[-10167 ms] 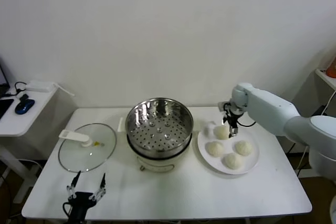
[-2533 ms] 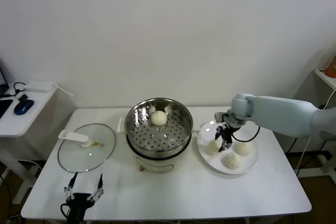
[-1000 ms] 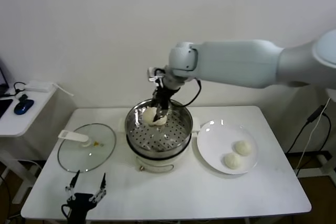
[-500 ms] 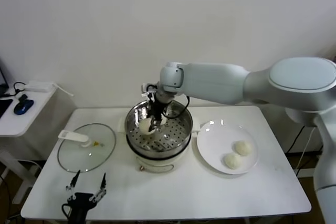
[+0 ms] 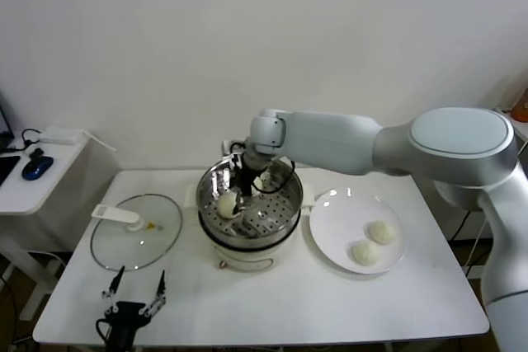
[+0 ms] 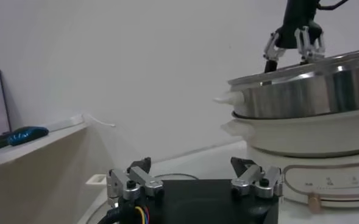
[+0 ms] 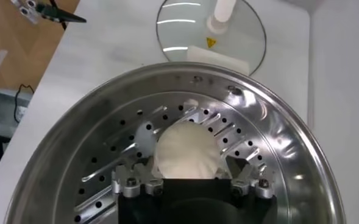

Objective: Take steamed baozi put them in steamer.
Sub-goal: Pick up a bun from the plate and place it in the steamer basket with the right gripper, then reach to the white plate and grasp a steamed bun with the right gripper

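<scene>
Our right gripper (image 5: 240, 190) is down inside the steamer (image 5: 285, 204), arm reaching in from the right side over the rim. From the right wrist view its fingers (image 7: 129, 181) are spread apart, one on each side of a baozi (image 7: 187, 152) that sits on the perforated tray (image 7: 106, 155); whether the pads actually touch the dough we can't tell. In the head view that bun (image 5: 227, 204) lies on the left part of the tray, just beside the gripper. A second bun (image 5: 266, 181) shows at the back of the pot, partly hidden behind the arm. Two more baozi, one (image 5: 380, 232) and another (image 5: 365, 251), are on the white plate (image 5: 330, 224), which sits on the table (image 5: 396, 302) just right of the steamer; they lie close together toward the plate's right side. The glass lid (image 5: 136, 232) with its white handle (image 5: 115, 214) lies flat on the table to the left of the steamer, apart from it. Our left gripper (image 5: 135, 297) is parked low at the front-left edge of the table, near the lid, fingers (image 6: 133, 181) apart and holding nothing. In the left wrist view the steamer's steel wall (image 6: 313, 91) sits on its cream base (image 6: 313, 137), with the right gripper (image 6: 293, 47) showing above the rim.
</scene>
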### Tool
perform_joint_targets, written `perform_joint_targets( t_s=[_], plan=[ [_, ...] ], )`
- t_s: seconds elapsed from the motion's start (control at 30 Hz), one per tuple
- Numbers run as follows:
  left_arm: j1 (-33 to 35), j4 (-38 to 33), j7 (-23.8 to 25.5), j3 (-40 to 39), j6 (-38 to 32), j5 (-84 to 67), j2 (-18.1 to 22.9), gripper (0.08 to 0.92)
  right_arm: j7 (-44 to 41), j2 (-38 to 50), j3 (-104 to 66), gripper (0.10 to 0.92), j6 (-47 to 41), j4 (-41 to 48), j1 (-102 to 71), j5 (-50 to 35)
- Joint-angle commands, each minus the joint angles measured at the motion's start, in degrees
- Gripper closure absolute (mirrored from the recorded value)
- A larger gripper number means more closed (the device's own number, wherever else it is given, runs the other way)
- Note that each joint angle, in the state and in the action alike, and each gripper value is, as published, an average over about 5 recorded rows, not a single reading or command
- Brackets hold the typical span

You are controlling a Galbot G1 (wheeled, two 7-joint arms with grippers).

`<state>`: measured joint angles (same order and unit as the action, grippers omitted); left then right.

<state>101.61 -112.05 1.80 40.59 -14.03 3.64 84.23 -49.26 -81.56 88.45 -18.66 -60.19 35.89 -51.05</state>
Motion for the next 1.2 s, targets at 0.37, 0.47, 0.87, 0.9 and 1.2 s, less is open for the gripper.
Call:
perform_joint_targets(
  t_s=[0.37, 0.47, 0.87, 0.9, 1.2],
  plan=[
    [0.41, -0.46, 0.11, 0.39, 0.39, 0.17, 0.38, 0.177, -16.12, 19.87, 19.54, 0.203, 10.90, -13.12, 25.18, -1.46],
    [0.05, -0.13, 0.11, 0.33, 0.42, 0.16, 0.70, 0.177, -16.26, 25.12, 21.79, 0.203, 12.85, -15.06, 24.42, 4.44],
    [-0.79, 0.65, 0.18, 0.10, 1.24, 0.60, 1.58, 0.177, -10.12, 38.80, 17.47, 0.203, 14.68, -16.73, 8.47, 30.12],
    [-0.87, 0.67, 0.18, 0.09, 1.32, 0.65, 1.66, 0.177, -9.88, 39.07, 16.50, 0.203, 14.43, -16.46, 7.15, 30.68],
    [-0.78, 1.10, 0.13, 0.17, 1.35, 1.04, 1.95, 0.177, -8.21, 37.90, 8.32, 0.203, 12.13, -13.62, -3.65, 32.50]
  ],
)
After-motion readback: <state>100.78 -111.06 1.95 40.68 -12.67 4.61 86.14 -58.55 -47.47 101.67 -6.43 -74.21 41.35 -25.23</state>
